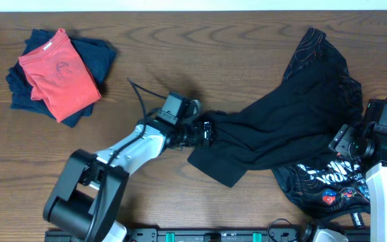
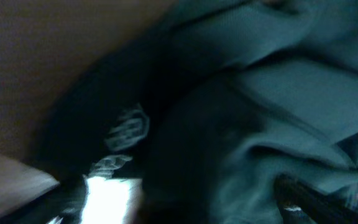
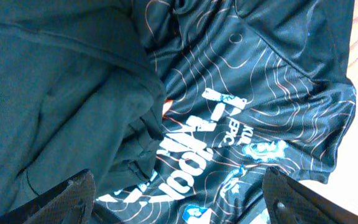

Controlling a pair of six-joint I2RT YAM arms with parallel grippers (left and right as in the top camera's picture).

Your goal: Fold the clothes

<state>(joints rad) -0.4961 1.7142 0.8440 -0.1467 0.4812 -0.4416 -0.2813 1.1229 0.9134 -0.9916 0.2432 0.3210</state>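
The folded pile [image 1: 59, 70] sits done, black garment [image 1: 281, 128] lies rumpled, left gripper [image 1: 205, 132] starts closing at its edge, right gripper [image 3: 179, 190] gapes empty.

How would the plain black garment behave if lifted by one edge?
Probably floppy: the black garment lies in soft creases, bunched toward the left gripper. Lifted, it would likely sag and drape, perhaps dragging the printed garment it overlaps.

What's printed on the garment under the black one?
Dark printed fabric garment: thin orange contour lines, white lettering; right wrist view best.
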